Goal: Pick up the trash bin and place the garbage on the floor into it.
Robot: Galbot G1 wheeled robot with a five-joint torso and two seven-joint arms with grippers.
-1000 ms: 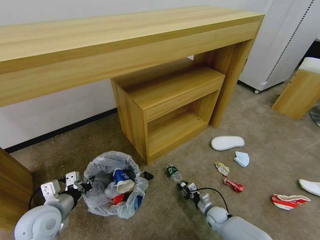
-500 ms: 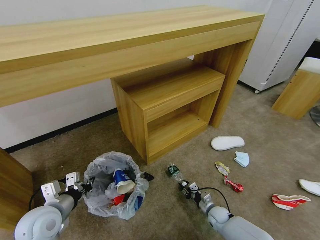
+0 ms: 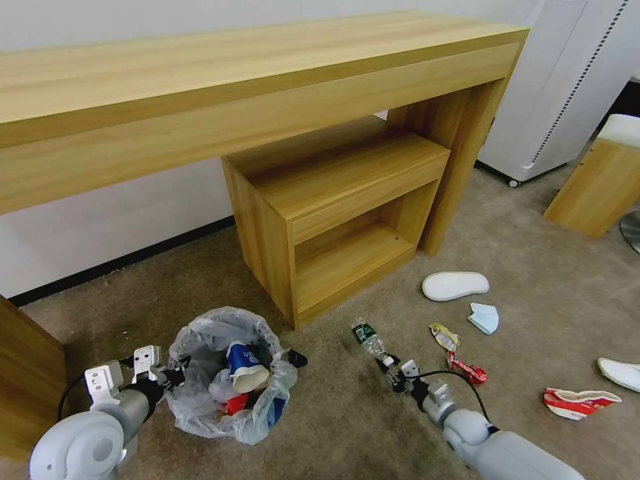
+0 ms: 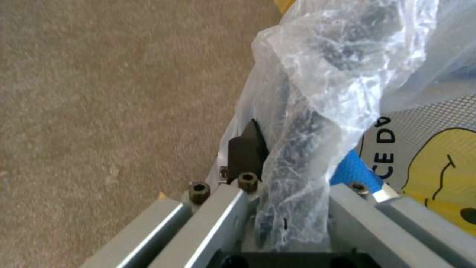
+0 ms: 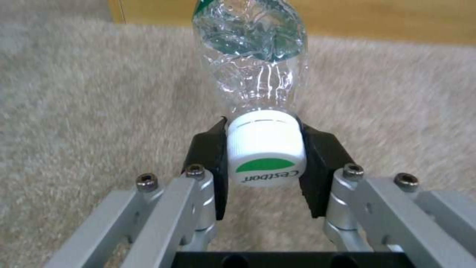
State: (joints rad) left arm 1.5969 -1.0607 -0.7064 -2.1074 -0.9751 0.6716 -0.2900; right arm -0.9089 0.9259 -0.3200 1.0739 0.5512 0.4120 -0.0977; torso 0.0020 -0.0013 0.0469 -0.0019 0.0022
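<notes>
Right gripper grips the bottle by its white cap; left gripper holds the bin by its rim.

In the right wrist view the black pads press both sides of the cap, and the crumpled clear body of the bottle runs straight out ahead of the fingers, above the floor. In the head view the bottle points away from the right gripper toward the wooden shelf unit. The left gripper's jaws are closed narrow over the bin's rim and its clear bag. The bin sits just ahead of that gripper with a blue-white cup inside. Beyond the right gripper, on its outer side, lie a red wrapper, a yellow wrapper, a mask, a slipper and a red-white bowl.
</notes>
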